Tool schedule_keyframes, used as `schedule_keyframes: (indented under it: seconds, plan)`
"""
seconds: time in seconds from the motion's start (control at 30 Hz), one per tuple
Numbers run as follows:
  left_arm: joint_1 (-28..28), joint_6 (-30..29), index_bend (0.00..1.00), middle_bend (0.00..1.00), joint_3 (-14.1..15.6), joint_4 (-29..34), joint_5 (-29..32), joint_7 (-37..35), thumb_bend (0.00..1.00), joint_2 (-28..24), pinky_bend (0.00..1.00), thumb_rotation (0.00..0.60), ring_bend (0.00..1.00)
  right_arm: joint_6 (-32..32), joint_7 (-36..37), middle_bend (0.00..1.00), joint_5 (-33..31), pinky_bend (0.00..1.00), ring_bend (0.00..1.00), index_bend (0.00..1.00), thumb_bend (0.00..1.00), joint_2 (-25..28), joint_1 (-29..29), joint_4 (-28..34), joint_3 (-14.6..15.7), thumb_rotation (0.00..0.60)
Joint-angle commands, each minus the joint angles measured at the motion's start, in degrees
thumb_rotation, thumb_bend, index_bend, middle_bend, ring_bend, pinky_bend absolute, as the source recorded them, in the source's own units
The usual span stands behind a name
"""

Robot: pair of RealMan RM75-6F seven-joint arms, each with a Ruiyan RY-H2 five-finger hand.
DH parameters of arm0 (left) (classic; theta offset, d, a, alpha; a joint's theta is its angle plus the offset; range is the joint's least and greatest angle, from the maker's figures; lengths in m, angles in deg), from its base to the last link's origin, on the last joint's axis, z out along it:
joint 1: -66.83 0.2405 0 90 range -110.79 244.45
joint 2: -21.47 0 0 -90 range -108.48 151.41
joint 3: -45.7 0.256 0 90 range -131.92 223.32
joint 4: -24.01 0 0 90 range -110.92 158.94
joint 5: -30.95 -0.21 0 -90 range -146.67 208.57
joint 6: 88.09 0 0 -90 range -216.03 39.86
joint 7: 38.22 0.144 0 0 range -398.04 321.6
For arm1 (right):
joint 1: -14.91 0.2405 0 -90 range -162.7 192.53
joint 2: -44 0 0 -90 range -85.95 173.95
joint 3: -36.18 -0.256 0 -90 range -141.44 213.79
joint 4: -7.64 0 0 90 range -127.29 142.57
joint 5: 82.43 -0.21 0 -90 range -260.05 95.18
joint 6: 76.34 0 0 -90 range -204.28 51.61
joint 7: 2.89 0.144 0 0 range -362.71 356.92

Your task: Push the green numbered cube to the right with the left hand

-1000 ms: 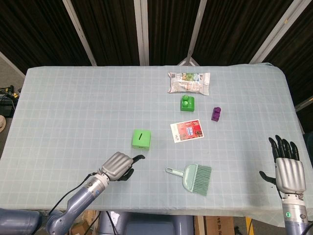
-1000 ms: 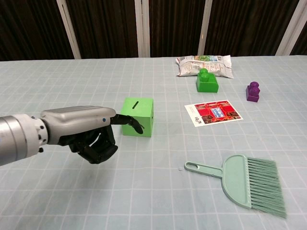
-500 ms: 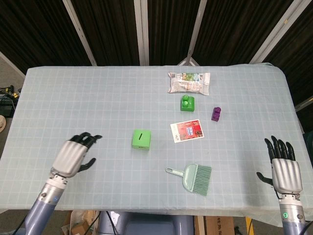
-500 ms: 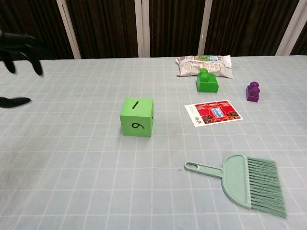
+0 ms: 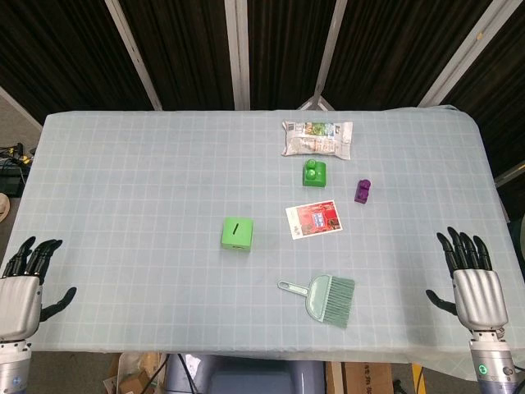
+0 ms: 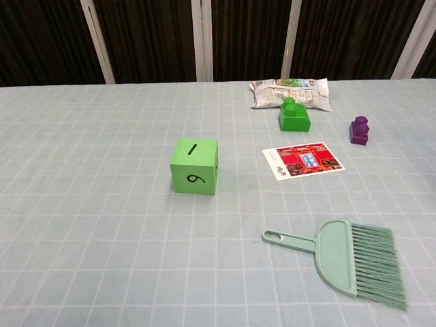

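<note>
Withdrawn left hand [image 5: 20, 291], cube [image 5: 236, 234] untouched.

Lab test bench: gridded tablecloth [image 5: 123, 180], dark curtain backdrop [image 5: 180, 49].

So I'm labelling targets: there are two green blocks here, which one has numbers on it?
The green numbered cube, alone left of the picture card. The other green block has a stud on top, no digits, and sits by the snack packet.
</note>
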Motion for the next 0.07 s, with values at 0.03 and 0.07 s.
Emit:
schedule_keyframes:
  seconds: [0.03,0.07]
  plan:
    - [0.7,1.1,0.17,0.16,-0.2,-0.3,0.0,-1.7,0.25,-0.7,0.18,0.600,0.07,-0.4,0.0,0.00,0.4,0.00,0.00,0.08,0.07,0.0,-0.2,-0.1,0.1,0.600]
    - [0.6,1.7,0.17,0.16,-0.4,-0.3,-0.4,-2.9,0.25,-0.8,0.18,0.600,0.07,-0.2,-0.2,0.00,0.2,0.00,0.00,0.08,0.07,-0.1,-0.2,-0.2,0.1,0.600]
